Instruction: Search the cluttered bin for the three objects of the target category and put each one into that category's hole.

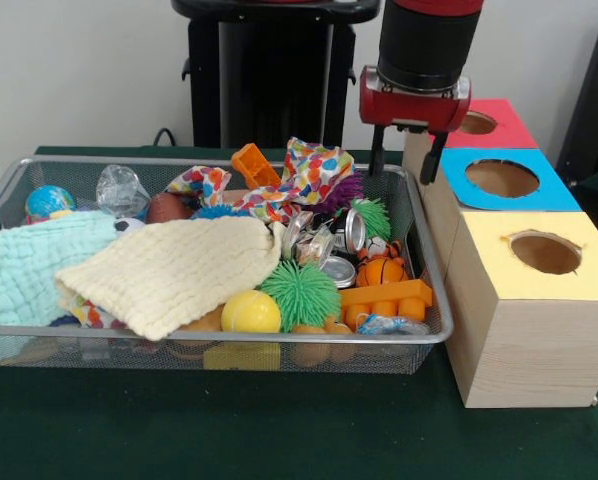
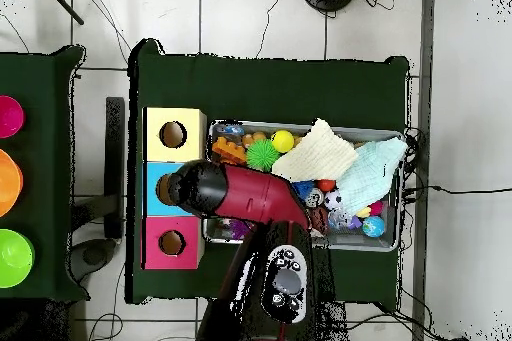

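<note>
Above the gap between the wire mesh bin (image 1: 419, 335) and the row of wooden boxes, the gripper (image 1: 406, 160) is hanging from the red and black arm (image 1: 425, 45), its two dark fingers spread apart and holding nothing. In the front view its tips are hovering just at the bin's 2 o'clock corner, beside the blue-faced box with the large hole (image 1: 502, 178); in the overhead view the arm's wrist is covering most of that blue face (image 2: 153, 197), so the hole itself is partly hidden there. One wad of clear plastic film (image 1: 122, 190) is lying at the bin's 10 o'clock end, next to a globe-printed ball (image 1: 48, 202). Another crumpled clear piece with blue print (image 1: 384, 324) is lying at about 4 o'clock, against the near rim below the orange block (image 1: 385, 296). A third wad is hard to make out; it may be lying under the clutter. A cream knitted cloth (image 1: 174, 272) and a pale mint cloth (image 1: 24, 272) are covering the bin's left half, hiding whatever lies beneath. Near the centre, shiny round tins (image 1: 351, 233) are piling beside a spiky green ball (image 1: 299, 294) and a yellow ball (image 1: 250, 313). The red-faced box (image 1: 499, 125) is sitting partly behind the arm, and the yellow-faced box (image 1: 539, 255) is standing nearest the camera.
</note>
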Robot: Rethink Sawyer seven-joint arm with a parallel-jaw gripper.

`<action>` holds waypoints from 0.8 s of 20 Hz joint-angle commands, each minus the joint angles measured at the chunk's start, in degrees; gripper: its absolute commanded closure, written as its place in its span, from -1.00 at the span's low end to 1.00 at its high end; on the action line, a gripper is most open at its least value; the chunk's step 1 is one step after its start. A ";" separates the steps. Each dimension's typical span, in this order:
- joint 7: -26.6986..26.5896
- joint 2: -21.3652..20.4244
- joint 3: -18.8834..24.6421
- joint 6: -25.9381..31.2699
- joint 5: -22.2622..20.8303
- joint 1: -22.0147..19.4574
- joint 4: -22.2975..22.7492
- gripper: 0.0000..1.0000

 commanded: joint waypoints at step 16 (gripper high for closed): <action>8.49 8.73 3.66 -1.23 -0.46 -0.14 -9.96 -1.00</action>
